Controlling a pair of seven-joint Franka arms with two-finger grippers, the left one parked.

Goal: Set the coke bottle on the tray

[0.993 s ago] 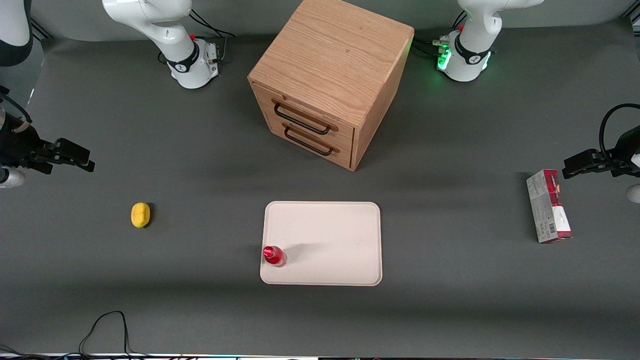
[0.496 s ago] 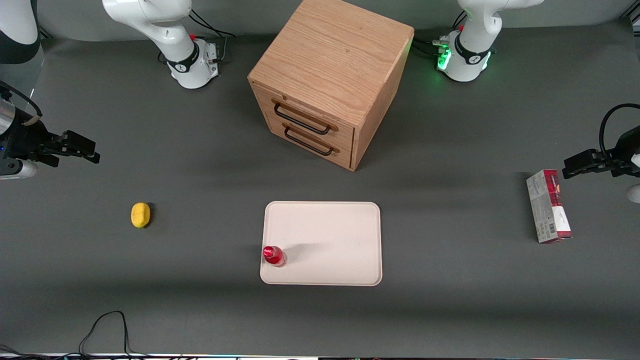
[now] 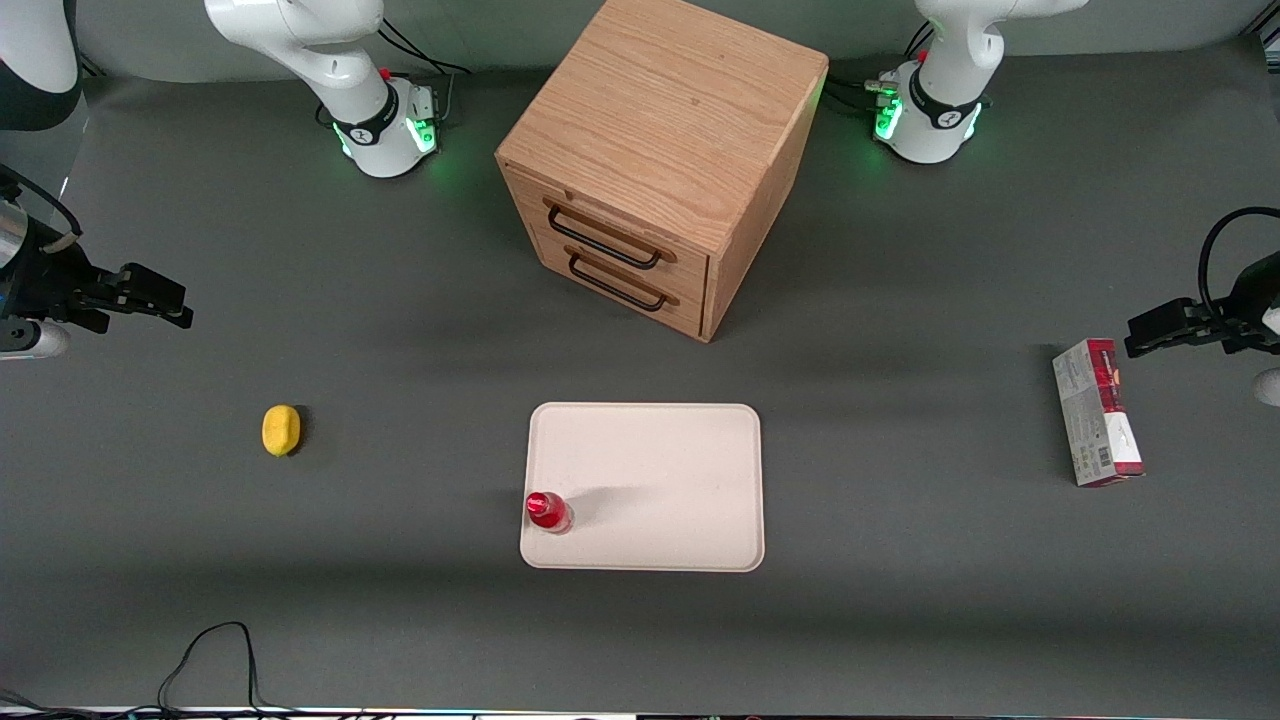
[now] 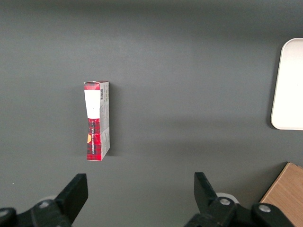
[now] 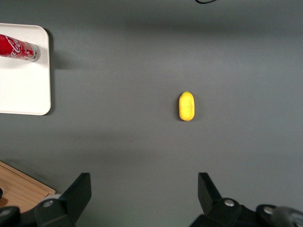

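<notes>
The small red coke bottle [image 3: 548,511] stands upright on the cream-white tray [image 3: 660,470], at the tray's corner nearest the front camera on the working arm's side. It also shows in the right wrist view [image 5: 19,47], on the tray's corner [image 5: 28,90]. My gripper [image 3: 165,305] is open and empty, raised above the table at the working arm's end, far from the tray. In the right wrist view its fingers are spread wide around bare table [image 5: 144,191].
A yellow lump [image 3: 281,430] lies on the table between my gripper and the tray, also in the right wrist view [image 5: 186,106]. A wooden drawer cabinet [image 3: 660,160] stands farther from the camera than the tray. A red-and-grey carton [image 3: 1097,412] lies toward the parked arm's end.
My gripper shifted slightly at the working arm's end of the table and stays open. The bottle and tray have not moved. The working arm's base light has turned green.
</notes>
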